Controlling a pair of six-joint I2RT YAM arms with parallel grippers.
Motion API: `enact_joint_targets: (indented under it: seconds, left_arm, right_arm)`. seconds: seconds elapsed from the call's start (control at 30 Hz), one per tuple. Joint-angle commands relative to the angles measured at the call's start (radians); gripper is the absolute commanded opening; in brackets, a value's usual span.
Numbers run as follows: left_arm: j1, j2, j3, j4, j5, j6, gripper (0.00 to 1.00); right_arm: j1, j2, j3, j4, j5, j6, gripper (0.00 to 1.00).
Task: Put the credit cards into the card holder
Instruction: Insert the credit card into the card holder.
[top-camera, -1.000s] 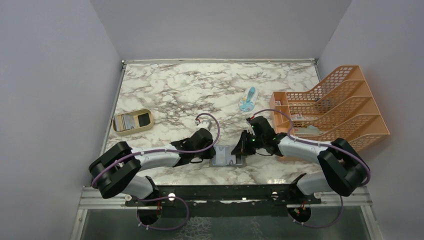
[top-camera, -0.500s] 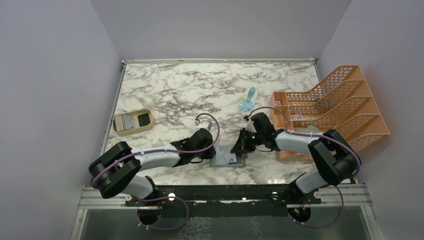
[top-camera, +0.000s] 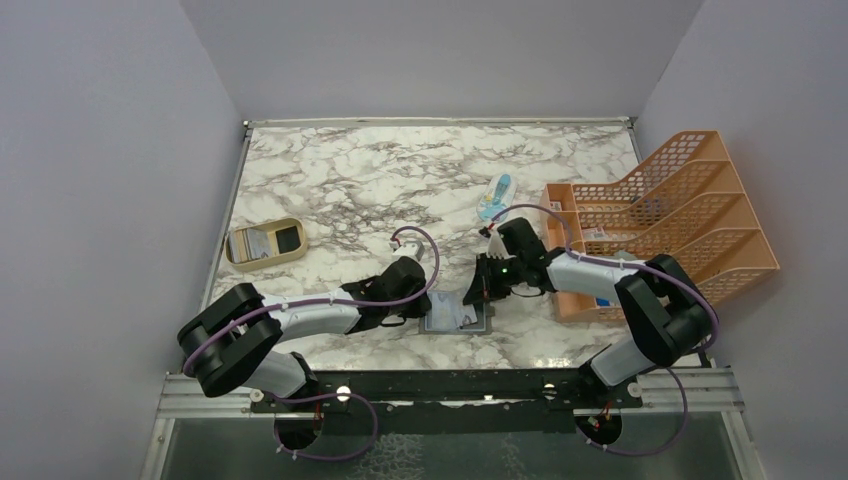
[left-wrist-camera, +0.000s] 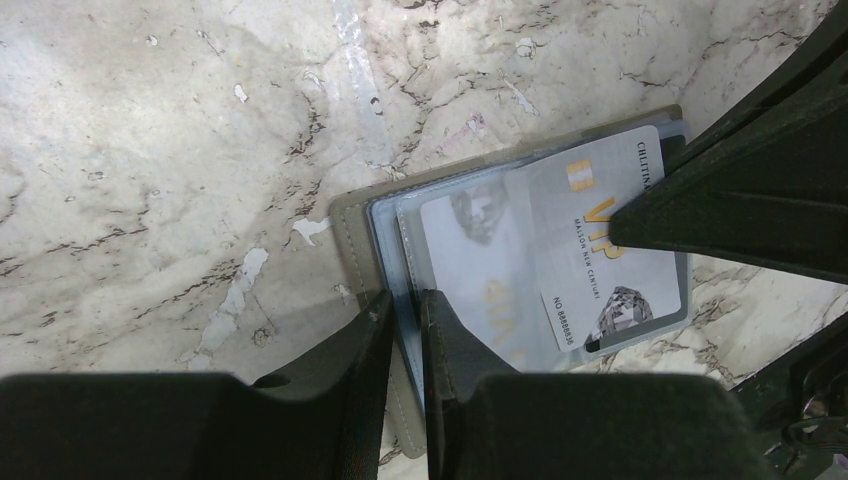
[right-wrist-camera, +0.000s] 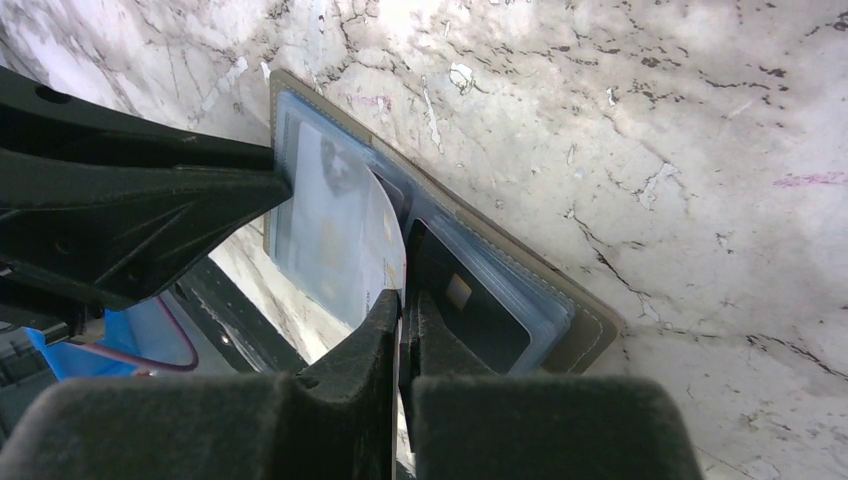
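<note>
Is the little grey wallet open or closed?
Open: the wallet lies spread on the marble table, its inner pockets and a VIP card showing.

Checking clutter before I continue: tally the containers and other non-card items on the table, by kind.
card holder: 1
tan tray: 1
orange file rack: 1
blue-and-white packet: 1
Total: 4

The credit card (left-wrist-camera: 590, 262) reads "VIP", a number starting "NO 8888", and smaller print, perhaps "NEW CENTURY".
</note>
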Motion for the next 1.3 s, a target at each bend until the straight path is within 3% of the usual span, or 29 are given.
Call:
enact_joint_targets:
  seconds: [0.0,0.4,1.27]
  left_arm:
    - [0.001,0.015,-0.016,-0.113,-0.007,0.023,0.19]
    - [-0.001,-0.023,-0.05,-0.036,0.082,-0.05,0.19]
    - [-0.001,-0.015,-0.108,0.09,0.153,-0.141,0.19]
  right_arm:
    - [-0.007,0.036,0.01,-0.101,0.052,-0.09,0.01]
    - [-0.006,-0.013,-0.106,0.106,0.001,0.091,0.01]
    - [-0.005,-0.059,-0.249,0.302,-0.011,0.243,0.01]
